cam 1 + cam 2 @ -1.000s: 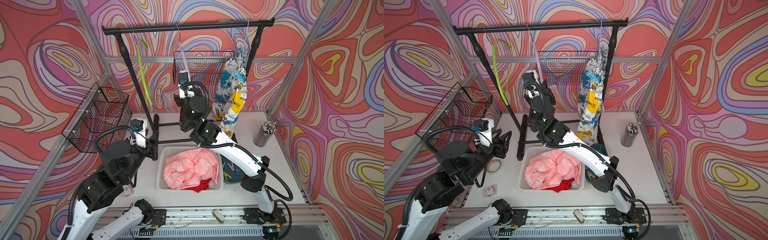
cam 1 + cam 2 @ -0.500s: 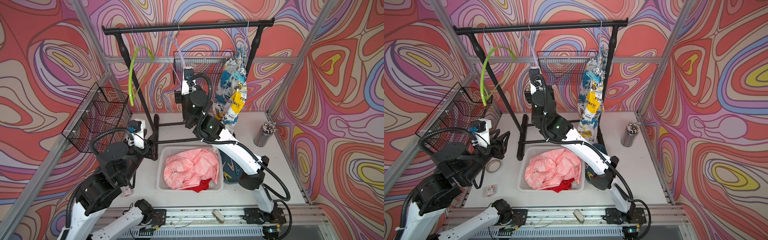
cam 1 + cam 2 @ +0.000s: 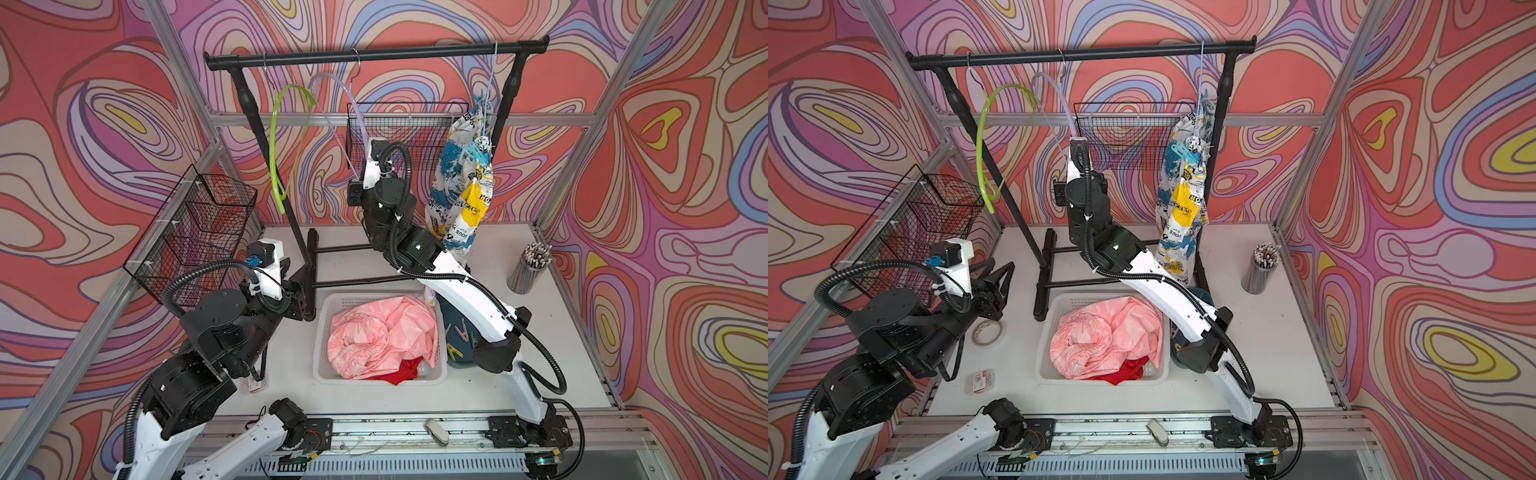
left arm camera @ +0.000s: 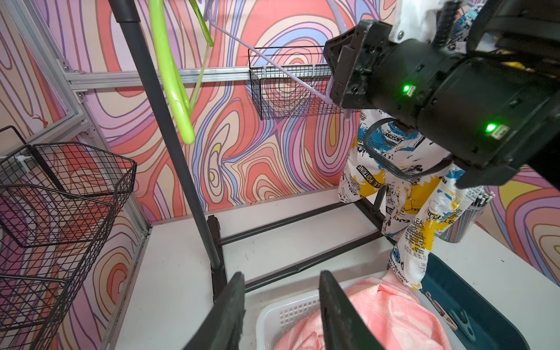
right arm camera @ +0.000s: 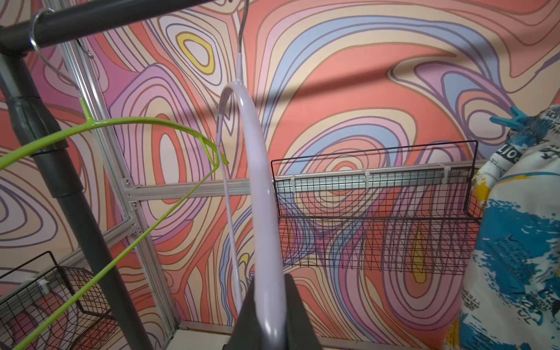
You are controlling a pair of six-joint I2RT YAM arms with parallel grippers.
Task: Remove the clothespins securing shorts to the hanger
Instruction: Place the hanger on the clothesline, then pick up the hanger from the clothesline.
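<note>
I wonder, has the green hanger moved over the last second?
Yes. The green hanger, edge-on before, has turned on its hook: its upper arm now reaches away from the rack post toward the lilac hanger.

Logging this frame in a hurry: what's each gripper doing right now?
Left gripper: open, empty.
Right gripper: shut on the lilac hanger.

Saw only a corner of red shorts (image 3: 409, 368) under pink shorts (image 3: 382, 332), clearly saw the lilac hanger (image 5: 257, 181) inside the right gripper (image 5: 269, 283), barely made out clothespins (image 3: 462, 332) beneath its arm.
</note>
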